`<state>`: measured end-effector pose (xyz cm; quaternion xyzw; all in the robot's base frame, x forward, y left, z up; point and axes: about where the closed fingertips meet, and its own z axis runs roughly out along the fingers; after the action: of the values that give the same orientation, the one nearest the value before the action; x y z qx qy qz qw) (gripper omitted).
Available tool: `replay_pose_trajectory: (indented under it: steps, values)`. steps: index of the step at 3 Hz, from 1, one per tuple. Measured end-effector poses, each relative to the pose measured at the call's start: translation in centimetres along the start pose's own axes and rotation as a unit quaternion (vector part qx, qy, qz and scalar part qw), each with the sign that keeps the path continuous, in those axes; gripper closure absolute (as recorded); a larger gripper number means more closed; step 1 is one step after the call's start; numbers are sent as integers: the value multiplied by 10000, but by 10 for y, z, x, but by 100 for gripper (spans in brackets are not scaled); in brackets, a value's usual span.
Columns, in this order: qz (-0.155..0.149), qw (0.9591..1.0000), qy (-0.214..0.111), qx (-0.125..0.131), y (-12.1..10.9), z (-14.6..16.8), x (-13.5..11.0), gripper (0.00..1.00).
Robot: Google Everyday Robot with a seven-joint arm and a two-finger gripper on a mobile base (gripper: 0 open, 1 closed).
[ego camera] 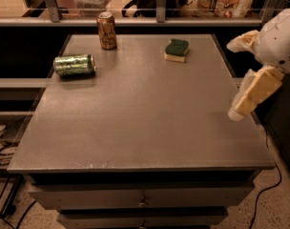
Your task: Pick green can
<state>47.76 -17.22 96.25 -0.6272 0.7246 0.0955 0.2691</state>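
Over the grey table (150, 123), we should carry the gripper (252, 97), hanging at the right edge with its jaws open, to the green can (74, 65) lying sideways far left, straddling its curved body.

A grey table (135, 128) with drawers (142, 197) is standing on a speckled floor (281, 211), dark cables (1, 147) lying at both sides. Behind it a metal railing (159, 4) is running across, and warm light is falling on the tabletop. The gripper (238, 111) is hanging by the table's right edge.
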Motion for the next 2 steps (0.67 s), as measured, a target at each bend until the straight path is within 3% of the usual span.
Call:
replay_pose_trajectory:
  steps: [1,2]
  values:
    - [-53,9973,-661,-323,-18,35,-37,0]
    - [-637,9943,-828,-233,-49,94,-107,0]
